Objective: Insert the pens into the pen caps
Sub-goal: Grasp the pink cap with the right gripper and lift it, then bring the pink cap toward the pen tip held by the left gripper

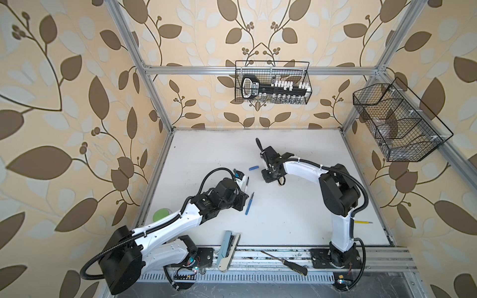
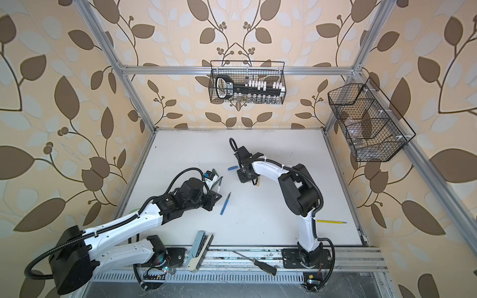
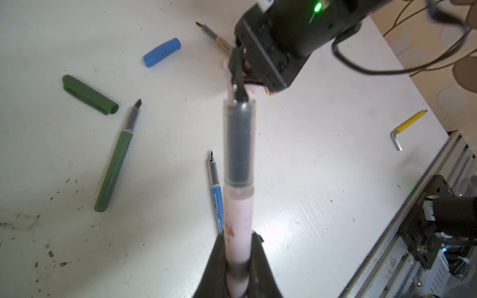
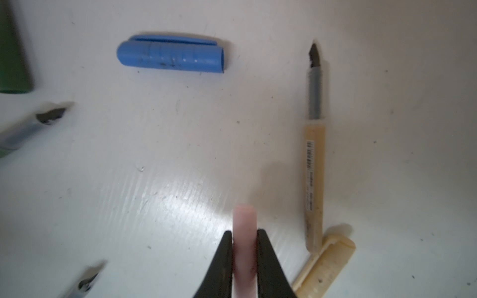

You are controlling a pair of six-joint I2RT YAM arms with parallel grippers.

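My left gripper is shut on the pale pink pen, whose dark tip points at my right gripper. The right gripper is shut on the pale pink pen cap, low over the table. Whether tip and cap touch I cannot tell. The green pen and green cap lie loose on the table. So do the blue pen, the blue cap, the tan pen and the tan cap.
A yellow hex key lies near the right arm's base. A black-handled screwdriver and a pale blue tool rest on the front rail. A green-topped container stands at the left edge. Wire baskets hang on the walls.
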